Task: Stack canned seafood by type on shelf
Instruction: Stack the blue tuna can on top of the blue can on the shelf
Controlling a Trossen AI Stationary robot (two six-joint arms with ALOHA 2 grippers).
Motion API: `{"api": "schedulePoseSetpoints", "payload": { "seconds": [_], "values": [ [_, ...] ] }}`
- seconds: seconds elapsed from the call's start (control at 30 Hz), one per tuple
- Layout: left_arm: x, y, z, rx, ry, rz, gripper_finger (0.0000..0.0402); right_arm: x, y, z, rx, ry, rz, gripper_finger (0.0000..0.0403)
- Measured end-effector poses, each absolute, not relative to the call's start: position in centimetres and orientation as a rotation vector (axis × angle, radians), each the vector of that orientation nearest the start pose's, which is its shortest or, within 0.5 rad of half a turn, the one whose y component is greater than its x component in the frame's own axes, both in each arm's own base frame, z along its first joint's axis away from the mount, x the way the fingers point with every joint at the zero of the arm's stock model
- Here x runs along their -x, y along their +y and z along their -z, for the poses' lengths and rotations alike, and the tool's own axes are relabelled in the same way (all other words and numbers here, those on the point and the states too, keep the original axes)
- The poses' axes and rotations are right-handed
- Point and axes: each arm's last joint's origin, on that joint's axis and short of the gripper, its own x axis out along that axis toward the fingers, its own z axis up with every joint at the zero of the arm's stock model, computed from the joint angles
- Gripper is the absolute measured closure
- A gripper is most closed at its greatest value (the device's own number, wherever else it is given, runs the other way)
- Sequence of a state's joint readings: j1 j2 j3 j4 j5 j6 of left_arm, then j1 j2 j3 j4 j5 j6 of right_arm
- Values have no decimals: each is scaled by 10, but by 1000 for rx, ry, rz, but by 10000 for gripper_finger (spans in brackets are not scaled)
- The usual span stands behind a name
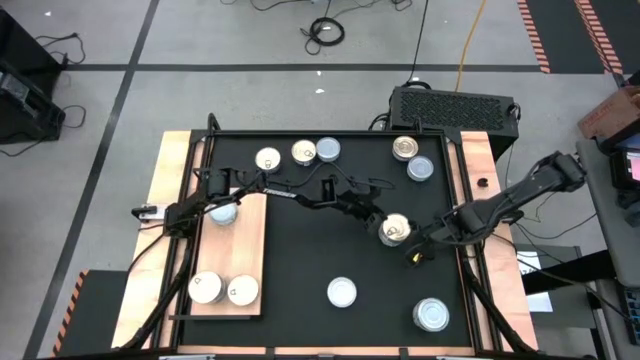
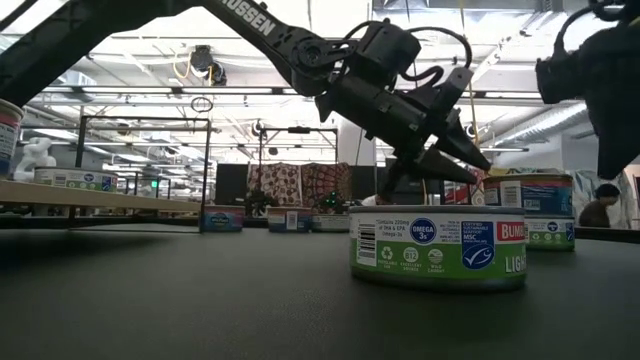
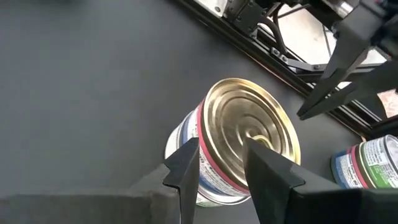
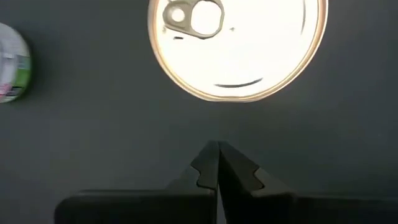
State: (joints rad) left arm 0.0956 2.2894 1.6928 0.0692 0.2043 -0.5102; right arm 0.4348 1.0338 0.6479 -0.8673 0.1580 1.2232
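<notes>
A gold-topped tin (image 3: pixel 249 130) of canned seafood stands on another tin right of centre (image 1: pixel 397 231). My left gripper (image 3: pixel 221 168) reaches across the table to it and is open at its near edge. In the low view my left gripper (image 2: pixel 478 165) slants down behind a green-labelled tin (image 2: pixel 437 245). My right gripper (image 4: pixel 217 163) is shut and holds nothing; it points down at the mat just right of that tin (image 1: pixel 418 252). The shelf (image 1: pixel 250 235), a light wooden board at the left, carries three tins (image 1: pixel 207 288) (image 1: pixel 242 290) (image 1: pixel 222 211) standing on their bases. My left gripper is open at the gold-topped tin's near rim (image 3: pixel 217 163). One finger (image 3: pixel 186 168) lies against the side wall and the other finger (image 3: pixel 267 165) over the lid. The fingers slant down from the table's left.
Several more tins stand along the mat's far edge (image 1: pixel 303 152) (image 1: pixel 404 148) and two near the front (image 1: pixel 342 292) (image 1: pixel 432 315). A bright-topped tin (image 4: pixel 236 43) with a pull tab lies just beyond my right fingertips. A black box (image 1: pixel 455 105) sits beyond the far right corner.
</notes>
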Motion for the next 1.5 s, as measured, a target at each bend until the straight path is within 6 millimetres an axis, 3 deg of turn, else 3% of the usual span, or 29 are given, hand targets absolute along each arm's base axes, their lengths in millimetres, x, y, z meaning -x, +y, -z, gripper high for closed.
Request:
{"api": "schedulePoseSetpoints", "payload": {
  "seconds": [0.53, 1.5],
  "values": [
    [-511, 43, -165, 583, 546, -34, 279, -166, 63, -184, -587, 1159, 617, 403],
    [-514, 44, -147, 588, 575, -41, 290, -176, 62, -185, -558, 1086, 562, 403]
  ]
}}
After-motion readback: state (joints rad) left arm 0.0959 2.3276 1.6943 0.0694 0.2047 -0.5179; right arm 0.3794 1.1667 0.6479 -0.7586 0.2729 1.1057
